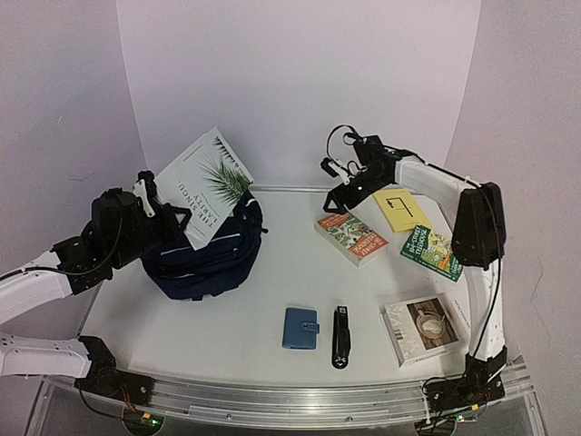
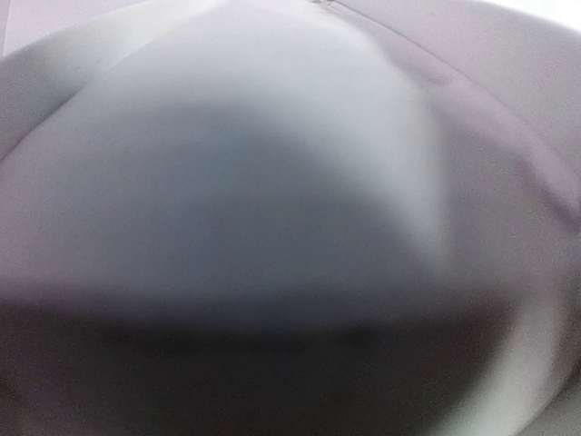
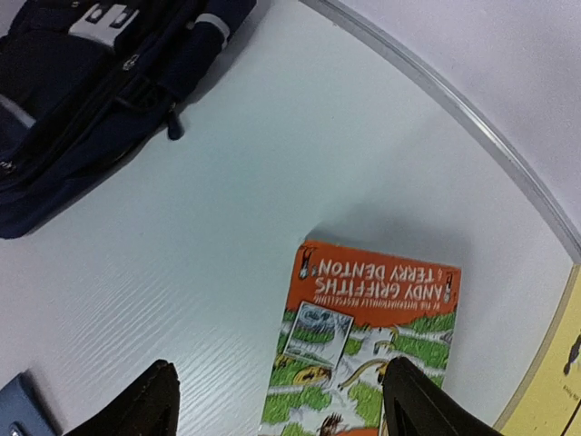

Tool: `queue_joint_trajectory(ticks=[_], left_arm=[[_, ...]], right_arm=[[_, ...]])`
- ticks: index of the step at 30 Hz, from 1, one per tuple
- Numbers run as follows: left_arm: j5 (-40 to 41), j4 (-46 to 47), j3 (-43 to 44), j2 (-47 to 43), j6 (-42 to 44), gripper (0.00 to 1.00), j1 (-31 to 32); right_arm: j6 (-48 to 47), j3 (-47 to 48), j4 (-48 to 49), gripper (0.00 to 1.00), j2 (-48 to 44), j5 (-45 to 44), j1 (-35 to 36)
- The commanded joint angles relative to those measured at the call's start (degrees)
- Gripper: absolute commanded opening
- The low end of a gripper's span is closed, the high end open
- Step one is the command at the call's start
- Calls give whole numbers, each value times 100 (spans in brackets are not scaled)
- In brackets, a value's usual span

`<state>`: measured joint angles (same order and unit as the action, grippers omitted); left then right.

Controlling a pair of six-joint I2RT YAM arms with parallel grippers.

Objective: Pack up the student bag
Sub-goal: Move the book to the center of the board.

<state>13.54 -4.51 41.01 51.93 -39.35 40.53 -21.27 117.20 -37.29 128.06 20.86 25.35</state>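
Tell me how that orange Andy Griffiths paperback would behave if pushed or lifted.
The paperback lies flat on the smooth white table, so a push would probably slide it, not tip it. It looks thick but soft-covered: gripped by one edge it may sag or fan open.

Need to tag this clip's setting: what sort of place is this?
Most likely a robotics lab test cell, not a classroom: a plain white backdrop wraps the white table, the left arm and right arm stand at an aluminium rail, and books lie spread beside the student bag.
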Motion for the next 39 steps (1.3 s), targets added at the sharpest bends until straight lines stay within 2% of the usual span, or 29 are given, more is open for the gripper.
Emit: queue_joint_trajectory(ticks=[1,3,9,14,18,20,23,30,34,39], left_arm=[[174,203,21,-192,-94,0,-28],[182,175,20,-234,-114,0,-28],[251,59,-5,-374,-139,0,-28],[286,15,-20,-453,-126,0,-28],[316,8,-63,-502,-116,0,-28],[336,2,-71,-516,-115,0,-28],[363,-5,-99,-533,-135,0,-28],[451,-54,-195,-675,-327,0,-28],[511,-123,-207,-761,-418,0,-29],[558,-172,-211,-783,-552,0,-28]], right_arm=[[220,935,1,88,1017,-871,341],[233,1134,89,96,1276,-1121,408],[-99,1059,434,97,1692,-1975,488],[-177,787,496,85,1775,-2545,277],[-102,457,512,76,1578,-2675,101],[-54,271,507,80,1377,-2343,94],[428,318,510,86,1119,-1298,103],[2675,1718,865,90,1636,856,142],[3960,2152,1808,93,2161,1423,256],[5220,2527,2720,93,2732,1446,433]])
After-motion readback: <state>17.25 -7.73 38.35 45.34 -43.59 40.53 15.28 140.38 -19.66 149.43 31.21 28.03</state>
